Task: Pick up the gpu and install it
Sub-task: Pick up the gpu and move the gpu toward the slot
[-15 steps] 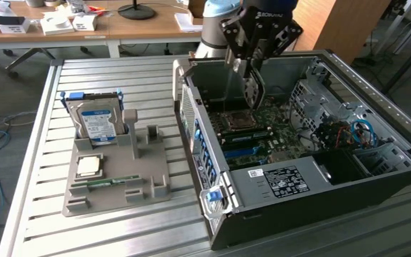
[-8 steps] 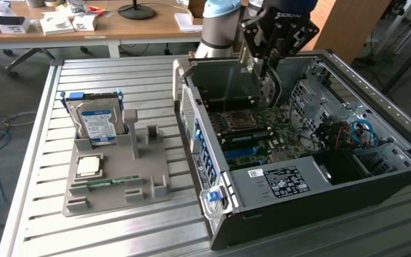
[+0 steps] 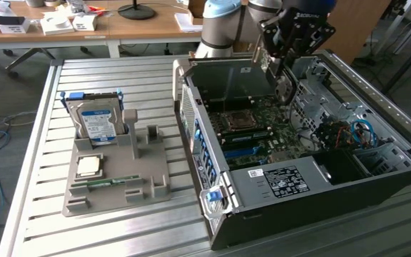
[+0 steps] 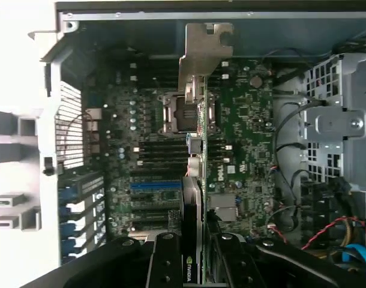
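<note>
The gpu (image 4: 198,150) hangs edge-on over the open computer case (image 3: 298,182), its metal bracket (image 4: 204,54) at the far end. My gripper (image 4: 198,255) is shut on it, one black finger (image 4: 165,261) on each side of the card. In the exterior view the gripper (image 3: 280,56) is above the case's back part, and the gpu (image 3: 282,85) points down towards the motherboard (image 3: 256,128). The card is above the board (image 4: 243,138), in line with the processor socket (image 4: 177,114) and the expansion slots (image 4: 153,186), and not seated in a slot.
A grey parts holder (image 3: 120,187) on the slatted table at the exterior view's left carries a silver hard drive (image 3: 98,120), a processor chip (image 3: 90,166) and a green memory stick (image 3: 105,182). Inside the case, a drive cage (image 4: 345,126) and cables (image 3: 352,134) crowd one side.
</note>
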`<state>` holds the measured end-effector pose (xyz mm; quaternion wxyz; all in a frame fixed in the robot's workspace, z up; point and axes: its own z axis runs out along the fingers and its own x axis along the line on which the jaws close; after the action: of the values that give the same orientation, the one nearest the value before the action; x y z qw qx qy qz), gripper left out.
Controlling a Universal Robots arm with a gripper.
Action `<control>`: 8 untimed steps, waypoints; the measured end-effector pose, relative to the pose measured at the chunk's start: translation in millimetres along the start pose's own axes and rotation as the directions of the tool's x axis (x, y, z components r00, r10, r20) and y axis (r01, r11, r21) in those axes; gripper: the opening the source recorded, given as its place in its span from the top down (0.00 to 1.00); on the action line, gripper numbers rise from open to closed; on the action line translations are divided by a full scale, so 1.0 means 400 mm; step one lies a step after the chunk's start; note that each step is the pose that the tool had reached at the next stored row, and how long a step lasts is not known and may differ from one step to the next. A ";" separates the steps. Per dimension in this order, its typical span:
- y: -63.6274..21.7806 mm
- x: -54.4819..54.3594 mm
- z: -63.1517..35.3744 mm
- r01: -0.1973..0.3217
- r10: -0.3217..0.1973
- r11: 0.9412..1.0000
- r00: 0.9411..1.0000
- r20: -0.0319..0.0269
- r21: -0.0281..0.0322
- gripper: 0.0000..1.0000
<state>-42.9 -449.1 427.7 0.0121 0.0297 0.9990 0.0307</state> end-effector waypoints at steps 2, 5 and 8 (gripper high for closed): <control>0.001 -0.019 0.001 0.000 0.000 1.000 1.000 0.000 0.000 0.74; 0.003 -0.044 0.001 0.000 0.000 1.000 1.000 0.000 0.000 0.74; 0.004 -0.067 0.002 0.000 0.000 1.000 1.000 0.000 0.000 0.74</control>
<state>-16.1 -449.0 427.6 0.0121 0.0297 0.9990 0.0307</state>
